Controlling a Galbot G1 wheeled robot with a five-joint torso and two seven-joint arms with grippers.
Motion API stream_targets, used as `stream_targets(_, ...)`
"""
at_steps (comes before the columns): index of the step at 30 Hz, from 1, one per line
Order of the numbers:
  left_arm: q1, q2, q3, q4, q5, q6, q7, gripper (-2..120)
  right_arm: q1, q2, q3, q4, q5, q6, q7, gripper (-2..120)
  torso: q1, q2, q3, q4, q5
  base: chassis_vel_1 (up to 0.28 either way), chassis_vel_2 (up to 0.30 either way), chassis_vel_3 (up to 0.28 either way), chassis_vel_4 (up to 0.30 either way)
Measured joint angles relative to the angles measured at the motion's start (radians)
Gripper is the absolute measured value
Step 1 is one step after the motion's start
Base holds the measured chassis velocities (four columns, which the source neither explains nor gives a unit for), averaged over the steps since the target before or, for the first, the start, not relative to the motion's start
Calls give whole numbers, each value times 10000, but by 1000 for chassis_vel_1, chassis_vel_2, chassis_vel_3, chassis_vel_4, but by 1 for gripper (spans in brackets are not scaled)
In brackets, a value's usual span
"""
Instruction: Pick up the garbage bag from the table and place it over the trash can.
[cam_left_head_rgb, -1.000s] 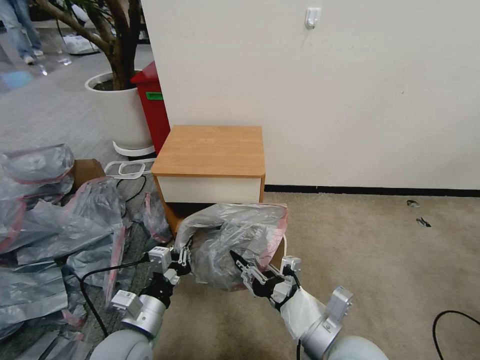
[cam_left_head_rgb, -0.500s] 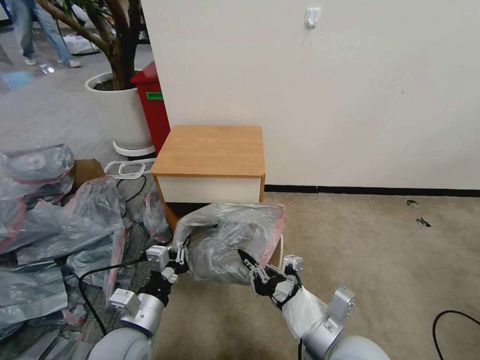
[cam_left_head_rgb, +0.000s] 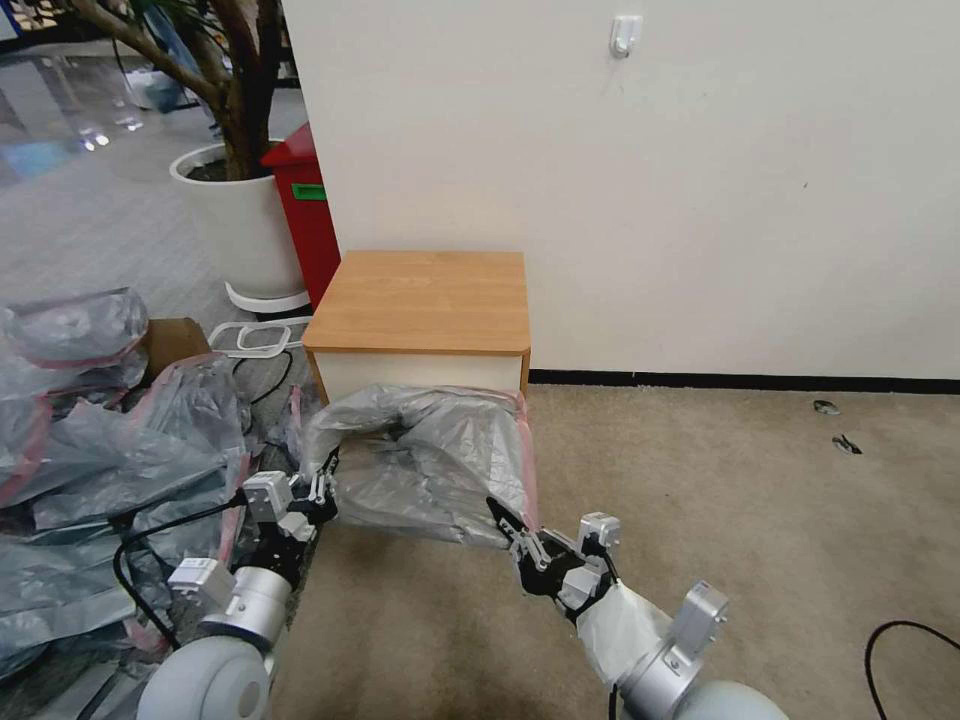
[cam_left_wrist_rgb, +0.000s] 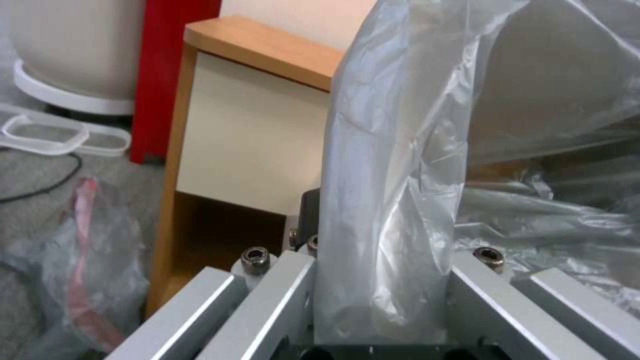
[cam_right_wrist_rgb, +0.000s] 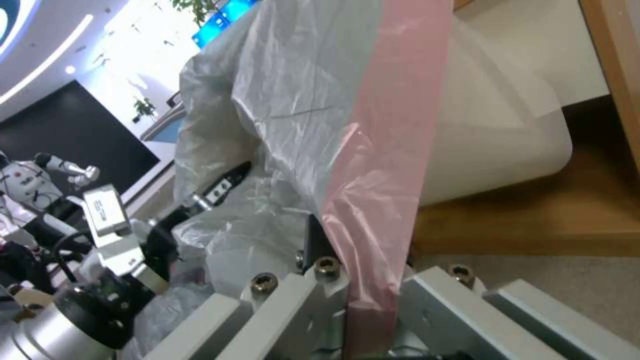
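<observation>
Nearest the robot, the right pincer (cam_left_head_rgb: 508, 525) pinched the pink-banded edge of the garbage bag (cam_left_head_rgb: 430, 470), the band running down between its metal fingers (cam_right_wrist_rgb: 440, 305) in the right wrist view. The left pincer (cam_left_head_rgb: 322, 482) was pressed together on the opposite side of the bag's rim; in the left wrist view a fold of grey film (cam_left_wrist_rgb: 387, 210) rose straight out from between its fingers (cam_left_wrist_rgb: 273, 295).

Between the two pincers the bag hung stretched wide, mouth open toward the wall, above the carpet (cam_left_head_rgb: 760, 520) and just in front of the bench (cam_left_head_rgb: 425, 300) — its upper edge reached across the white drawer front. The trash can (cam_right_wrist_rgb: 497, 145) showed in the right wrist view as a cream wall with a rounded corner, just beyond the pink band and close against the bench's wooden side.

To the robot's left lay a heap of similar grey bags (cam_left_head_rgb: 100, 450) on the floor. Farther back, beside the bench, stood a red bin (cam_left_head_rgb: 305, 210) and a white round planter (cam_left_head_rgb: 235, 215) — both near the wall (cam_left_head_rgb: 650, 200).
</observation>
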Motion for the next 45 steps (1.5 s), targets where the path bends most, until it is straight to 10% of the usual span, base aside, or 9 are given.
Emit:
stream_targets(15, 225, -30, 9, -846, -1295, 1367, -216, 5, 34, -56, 354, -441, -470, 329, -265, 0, 0, 0, 0, 0, 1, 0, 0, 0, 0)
stream_targets(45, 26, 0, -163, -613, -1172, 1310, -601, 3, -692, -101, 198, -17, -633, 633, -575, 0, 0, -1, 0, 0, 0, 0, 0, 0, 0)
